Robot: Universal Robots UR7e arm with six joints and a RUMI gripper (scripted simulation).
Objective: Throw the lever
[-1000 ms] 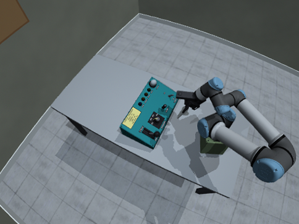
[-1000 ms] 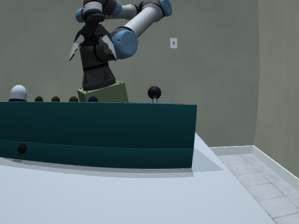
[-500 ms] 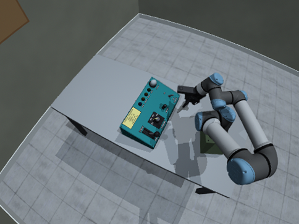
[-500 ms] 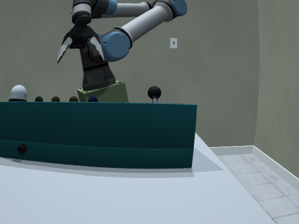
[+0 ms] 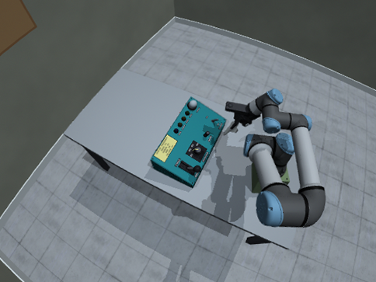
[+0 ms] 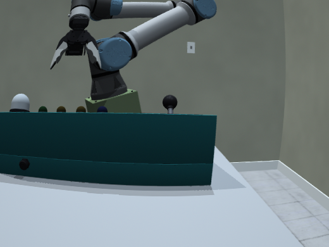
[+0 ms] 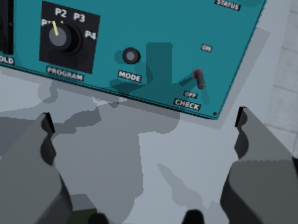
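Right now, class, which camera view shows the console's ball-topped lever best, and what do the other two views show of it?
The top view: the lever shows whole there, in its slot near the console's corner, far from the open gripper. The exterior view shows only its black ball above the console's edge. The wrist view misses it, showing the PROGRAM dial instead.

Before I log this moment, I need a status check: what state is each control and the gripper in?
Gripper: open, empty, raised above the console.
Lever: knob at the near slot end, untouched.
PROGRAM dial: pointer between P1 and P2.
CHECK toggle: leaning toward OFF.
MODE button: state unclear.
Console: flat on the table.
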